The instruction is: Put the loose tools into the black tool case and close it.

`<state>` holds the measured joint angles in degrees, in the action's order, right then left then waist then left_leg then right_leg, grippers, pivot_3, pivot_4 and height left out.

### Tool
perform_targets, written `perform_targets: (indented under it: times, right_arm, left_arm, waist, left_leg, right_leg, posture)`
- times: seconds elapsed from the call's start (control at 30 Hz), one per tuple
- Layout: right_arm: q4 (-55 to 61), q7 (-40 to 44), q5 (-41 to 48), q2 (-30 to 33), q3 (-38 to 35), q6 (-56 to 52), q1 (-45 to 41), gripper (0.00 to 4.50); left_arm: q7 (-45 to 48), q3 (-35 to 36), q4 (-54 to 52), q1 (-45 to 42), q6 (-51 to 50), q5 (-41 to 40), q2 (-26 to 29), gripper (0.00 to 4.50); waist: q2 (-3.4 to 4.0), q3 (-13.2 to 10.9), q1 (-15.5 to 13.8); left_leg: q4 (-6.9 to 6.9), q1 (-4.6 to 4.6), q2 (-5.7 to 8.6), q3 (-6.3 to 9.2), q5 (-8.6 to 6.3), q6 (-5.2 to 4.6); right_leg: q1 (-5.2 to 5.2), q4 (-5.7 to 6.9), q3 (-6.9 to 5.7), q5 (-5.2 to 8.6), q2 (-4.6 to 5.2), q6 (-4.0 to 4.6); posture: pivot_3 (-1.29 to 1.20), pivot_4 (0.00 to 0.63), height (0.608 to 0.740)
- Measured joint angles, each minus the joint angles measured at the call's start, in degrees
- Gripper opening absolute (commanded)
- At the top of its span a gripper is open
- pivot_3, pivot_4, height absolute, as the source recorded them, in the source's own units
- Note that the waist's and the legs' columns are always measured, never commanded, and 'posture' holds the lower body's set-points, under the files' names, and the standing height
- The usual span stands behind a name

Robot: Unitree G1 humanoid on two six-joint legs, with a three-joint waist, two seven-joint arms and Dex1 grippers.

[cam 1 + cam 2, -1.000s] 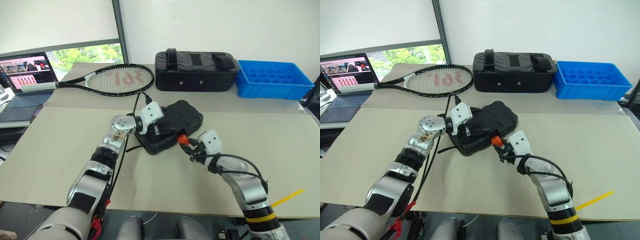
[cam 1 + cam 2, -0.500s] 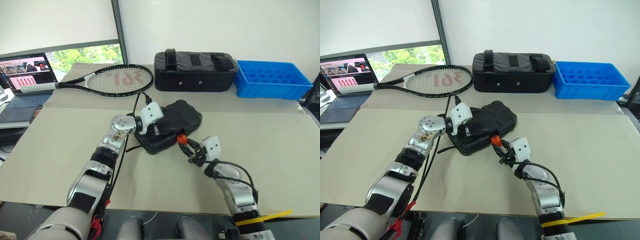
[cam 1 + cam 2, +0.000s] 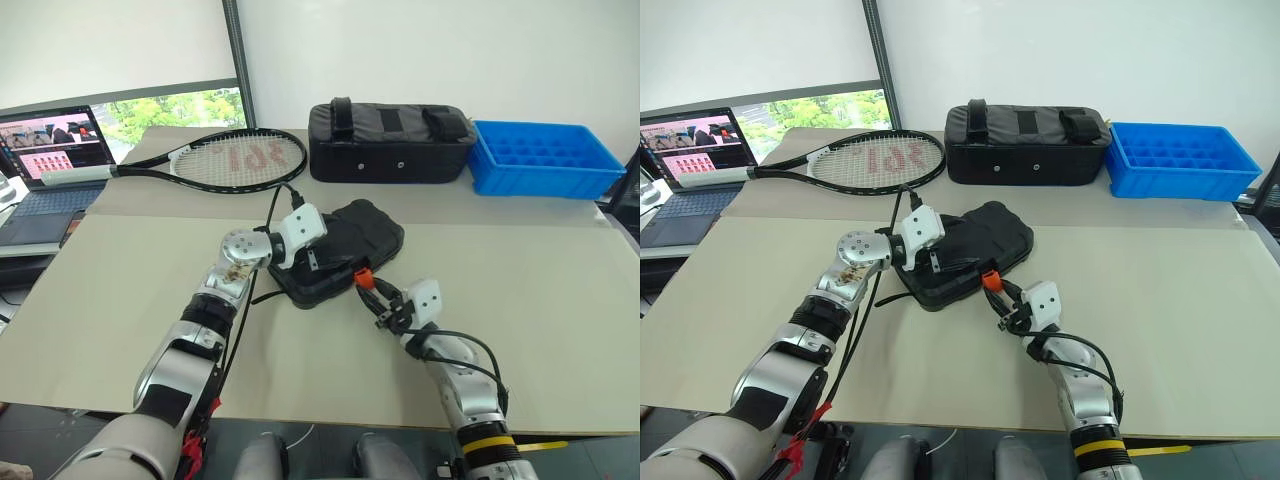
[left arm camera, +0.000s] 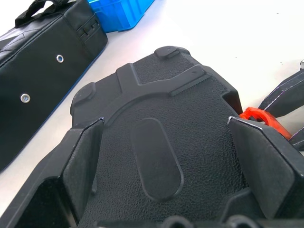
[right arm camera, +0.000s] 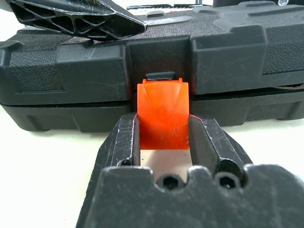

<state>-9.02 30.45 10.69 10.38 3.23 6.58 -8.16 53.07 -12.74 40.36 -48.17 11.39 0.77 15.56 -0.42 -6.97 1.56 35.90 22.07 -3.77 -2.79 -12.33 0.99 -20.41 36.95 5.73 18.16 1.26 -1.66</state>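
The black tool case (image 3: 350, 240) lies closed on the table, its orange latch (image 3: 363, 275) facing me. My left gripper (image 3: 311, 262) is open, its two fingers spread wide over the case's textured lid (image 4: 156, 142). My right gripper (image 5: 164, 119) points level at the case's front edge and is shut on the orange latch (image 5: 162, 107), one finger against each side of it. The latch hangs down over the seam between lid and base. The loose tools are out of view.
A tennis racket (image 3: 235, 158) lies behind the case at the left. A black fabric bag (image 3: 390, 142) and a blue tray (image 3: 545, 158) stand at the back of the table. A laptop (image 3: 50, 160) sits far left.
My right forearm has dropped lower and the wrist has levelled out, while its gripper stays at the orange latch. The left arm and the case have not moved.
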Motion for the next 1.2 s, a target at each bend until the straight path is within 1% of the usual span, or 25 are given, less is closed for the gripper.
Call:
perform_targets:
  times: [0.4, 1.2]
  right_arm:
    - [-2.7, 1.2, 0.0, -1.0, -0.8, 4.2, -0.2, 1.17]
    - [-3.4, 2.0, 0.2, -2.7, -1.8, 4.3, -0.6, 1.17]
  left_arm:
    - [0.0, 0.0, 0.0, 0.0, 0.1, 0.0, 0.0, 4.5]
    - [0.0, 0.0, -0.1, 0.2, 0.2, 0.0, 0.0, 4.5]
  waist:
    - [0.0, 0.0, 0.0]
    - [0.01, 0.0, 0.2]
  left_leg:
    - [0.0, 0.0, 0.0, 0.0, 0.0, 0.0]
    - [-0.01, -0.02, -0.01, 0.0, 0.0, 0.0]
  right_leg:
    - [0.0, 0.0, 0.0, 0.0, 0.0, 0.0]
    - [0.0, 0.01, 0.0, 0.0, 0.0, 0.0]
  posture:
    - [0.0, 0.15, 0.708]
    - [0.0, 0.15, 0.708]
